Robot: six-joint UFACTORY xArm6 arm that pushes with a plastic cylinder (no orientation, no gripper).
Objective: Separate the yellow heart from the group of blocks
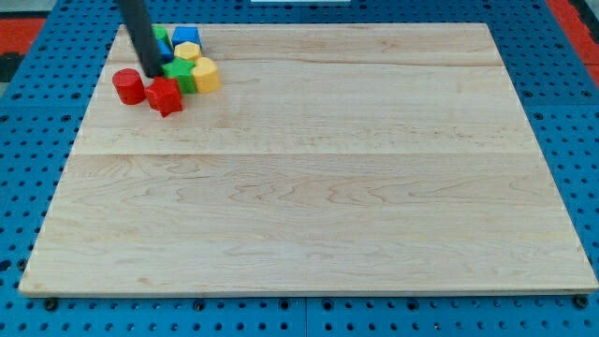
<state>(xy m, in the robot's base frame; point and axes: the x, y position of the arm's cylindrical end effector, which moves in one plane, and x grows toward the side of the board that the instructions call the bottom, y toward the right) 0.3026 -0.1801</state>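
A tight group of blocks sits near the board's top-left corner. A larger yellow block [205, 75] forms the group's right side, and a second yellow block [188, 51] lies just above it. I cannot tell which of the two is the heart. A blue block [186, 36] is at the top. A green block [178, 73] sits in the middle and another green block [162, 39] is partly behind the rod. A red cylinder [128, 86] is at the left, with a red star-like block [165, 95] at the bottom. My tip [153, 73] is inside the group, left of the middle green block and above the red blocks.
The wooden board [309, 187] lies on a blue pegboard table [28, 187]. The group sits close to the board's top edge and left edge. The rod comes down from the view's top left.
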